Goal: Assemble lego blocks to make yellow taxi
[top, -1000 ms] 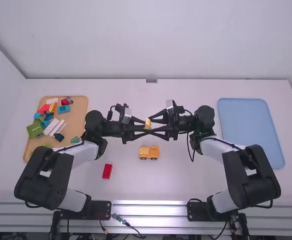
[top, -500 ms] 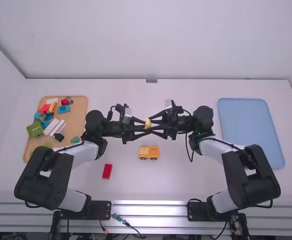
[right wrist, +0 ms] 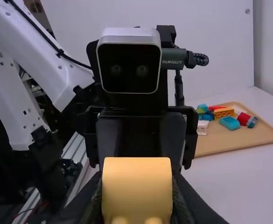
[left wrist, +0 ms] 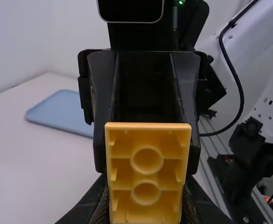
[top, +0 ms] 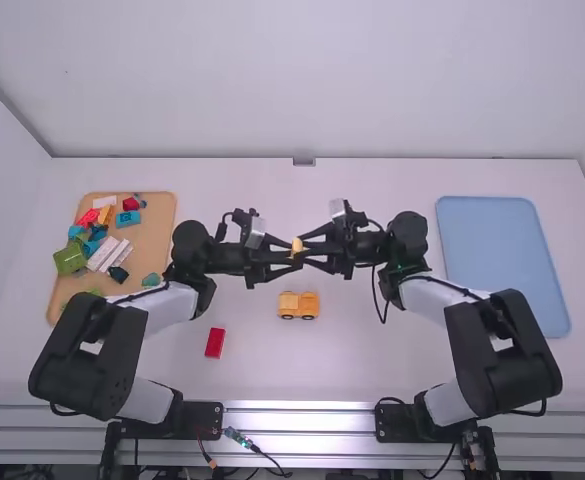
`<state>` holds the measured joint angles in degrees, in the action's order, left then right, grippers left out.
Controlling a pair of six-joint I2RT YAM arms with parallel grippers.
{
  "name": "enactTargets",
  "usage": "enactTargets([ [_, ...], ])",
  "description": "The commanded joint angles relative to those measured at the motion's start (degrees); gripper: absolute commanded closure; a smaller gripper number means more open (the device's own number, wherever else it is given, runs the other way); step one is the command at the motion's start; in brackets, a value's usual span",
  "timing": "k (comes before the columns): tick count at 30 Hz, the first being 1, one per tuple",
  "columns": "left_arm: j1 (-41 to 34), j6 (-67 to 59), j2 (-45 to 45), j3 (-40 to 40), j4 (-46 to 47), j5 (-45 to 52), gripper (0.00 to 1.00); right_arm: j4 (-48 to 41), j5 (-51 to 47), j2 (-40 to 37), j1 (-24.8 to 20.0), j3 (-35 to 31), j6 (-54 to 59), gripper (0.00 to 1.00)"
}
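Above the table, my left gripper [top: 288, 257] and my right gripper [top: 306, 251] meet tip to tip, both shut on one small yellow block [top: 296, 246]. In the left wrist view the block [left wrist: 146, 175] turns its hollow underside to the camera, pinched by the left gripper [left wrist: 146, 207]. The right wrist view has the rounded, smooth side of the block [right wrist: 137, 186] between the fingers of the right gripper [right wrist: 137, 210]. A yellow-orange taxi body with wheels [top: 298, 305] rests on the table, nearer the arm bases.
A red block [top: 215, 342] lies left of the taxi body. On the left, a tan tray [top: 157, 220] holds several coloured blocks, partly behind the left arm. A blue tray [top: 502, 260] lies on the right.
The right gripper's fingers, spread wider around the block one second ago, have come together on it. The left arm and the taxi body have stayed where they were.
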<state>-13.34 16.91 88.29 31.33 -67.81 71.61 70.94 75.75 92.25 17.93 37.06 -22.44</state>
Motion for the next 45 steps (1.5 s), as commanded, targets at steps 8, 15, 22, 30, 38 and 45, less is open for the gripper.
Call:
enactTargets([
  [8, -0.20, -0.22, 0.25, -0.11, -0.17, -0.72, 0.57, 0.22, 1.31, 0.25, 0.35, 1.55, -0.07, 0.91],
  [15, -0.09, -0.24, 0.25, -0.11, -0.15, -0.55, 0.01, 0.24, 1.36, 0.25, -0.37, 1.57, -0.04, 0.98],
  [22, -0.04, -3.45, 0.25, -0.11, 1.62, 0.74, 0.01, -1.25, 5.68, 0.25, -4.59, 3.82, -1.38, 1.00],
  [30, 4.31, -3.48, 0.25, -0.11, 5.40, 0.76, 0.01, -15.23, 6.71, 0.25, -9.05, 8.35, 4.04, 1.00],
  [38, 9.57, -8.48, 0.25, 0.22, 13.60, -2.29, 0.01, -47.01, -13.99, 0.16, -13.03, 14.51, 21.75, 1.00],
  [45, 11.06, -16.90, 0.25, 5.07, 30.42, -6.71, 0.01, -93.07, -42.66, 0.16, -8.37, 28.30, 40.72, 1.00],
])
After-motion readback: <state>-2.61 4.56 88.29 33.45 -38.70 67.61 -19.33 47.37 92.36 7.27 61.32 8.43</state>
